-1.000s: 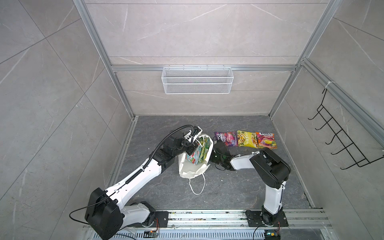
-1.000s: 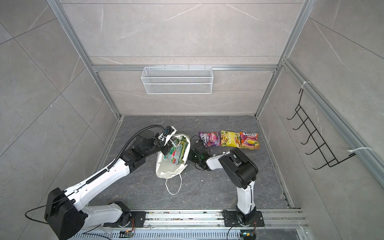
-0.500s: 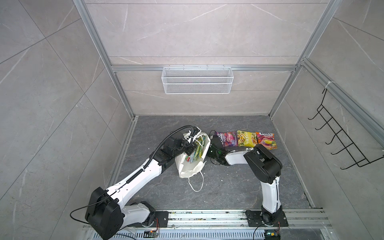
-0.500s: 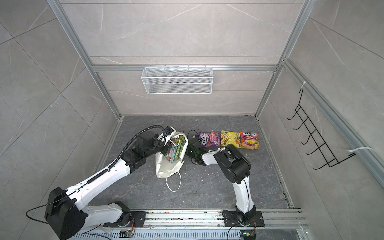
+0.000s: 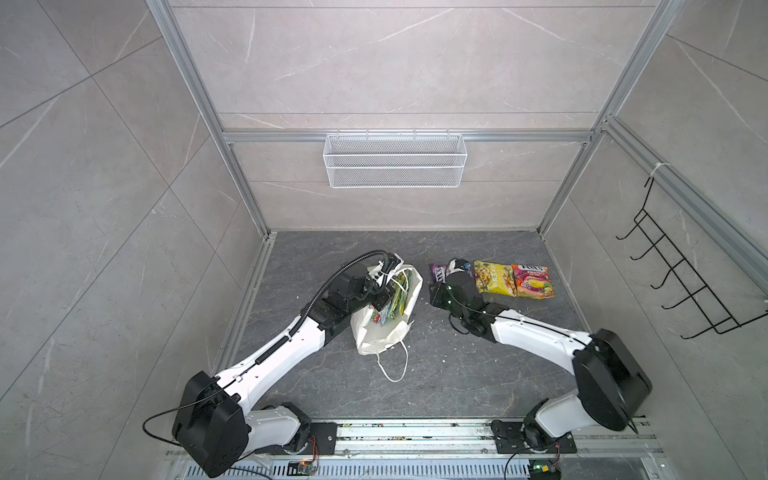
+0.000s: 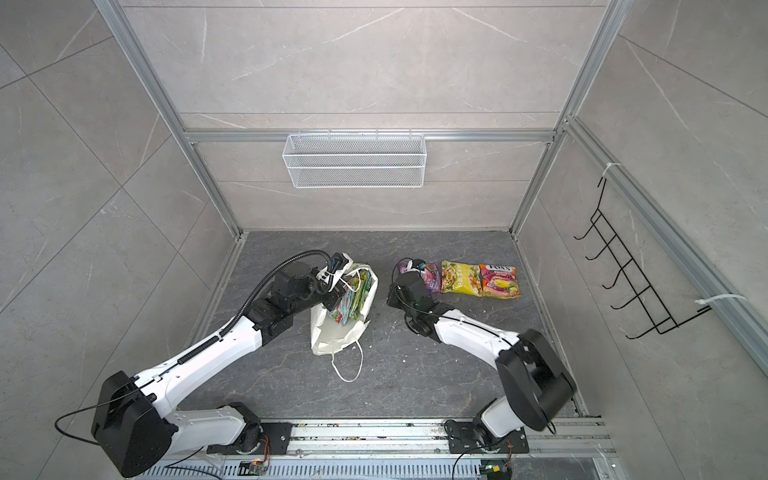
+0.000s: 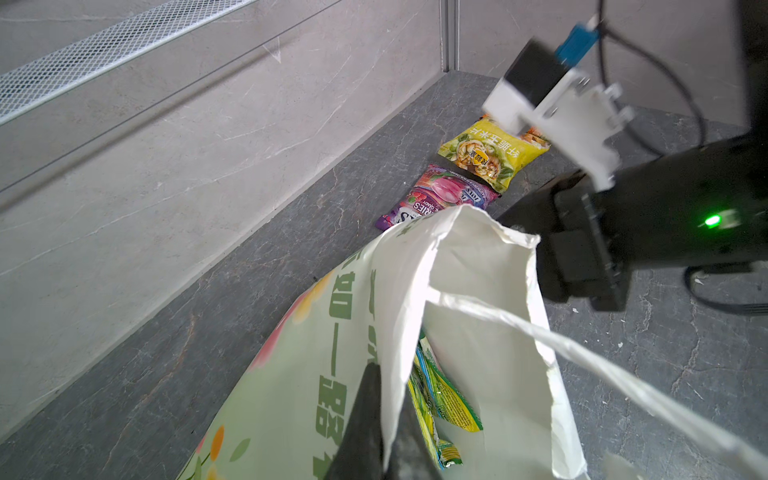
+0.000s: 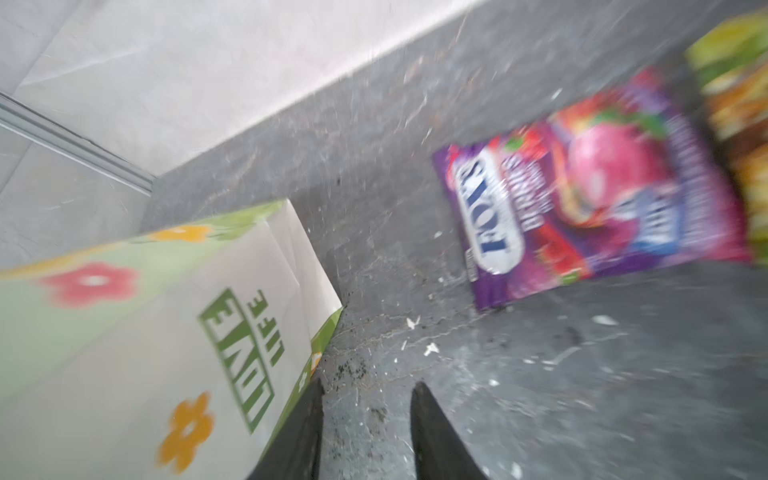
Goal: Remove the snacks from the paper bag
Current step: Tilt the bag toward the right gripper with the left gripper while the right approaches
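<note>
Pinching the rim of the paper bag (image 7: 478, 291) with the left gripper (image 7: 386, 419), jaws clamped on the bag wall, one finger against the printed outside, one inside. Noted bag resting on the surface (image 5: 457, 374) left of centre in both top views, mouth held open, one cord handle (image 5: 392, 365) trailing on the surface. Seen inside: green and teal-red packets (image 5: 395, 299) standing on edge, exact count unclear. Found right gripper (image 8: 365, 419) over bare surface between bag and purple packet (image 8: 582, 199), jaws apart, nothing between them. Logged purple packet, yellow-green packet (image 5: 494, 278) and red-pink packet (image 5: 532, 281) lying flat in a row near the back wall.
</note>
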